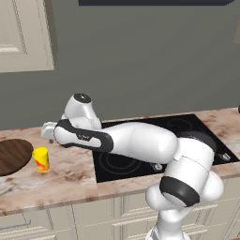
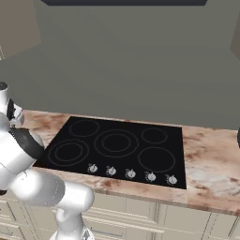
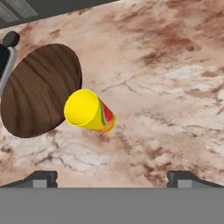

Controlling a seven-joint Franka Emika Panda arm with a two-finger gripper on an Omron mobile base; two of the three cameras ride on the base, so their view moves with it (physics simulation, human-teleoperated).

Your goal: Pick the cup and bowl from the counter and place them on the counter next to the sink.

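A: What does the left base view give?

B: The cup (image 1: 41,159) stands upright on the counter (image 1: 65,178), just right of the bowl (image 1: 13,155). The arm reaches left over the cooktop (image 1: 140,161).

A: And the right base view?

B: The cooktop (image 2: 117,145) with its knobs, set into the counter (image 2: 211,168).

A: The hand view?

B: The cup (image 3: 89,110) sits just beside the bowl (image 3: 39,89), on the counter (image 3: 166,87). The gripper (image 3: 113,178) has its jaws spread wide, grasping nothing, and the fingertips (image 3: 41,178) stand apart from the cup.
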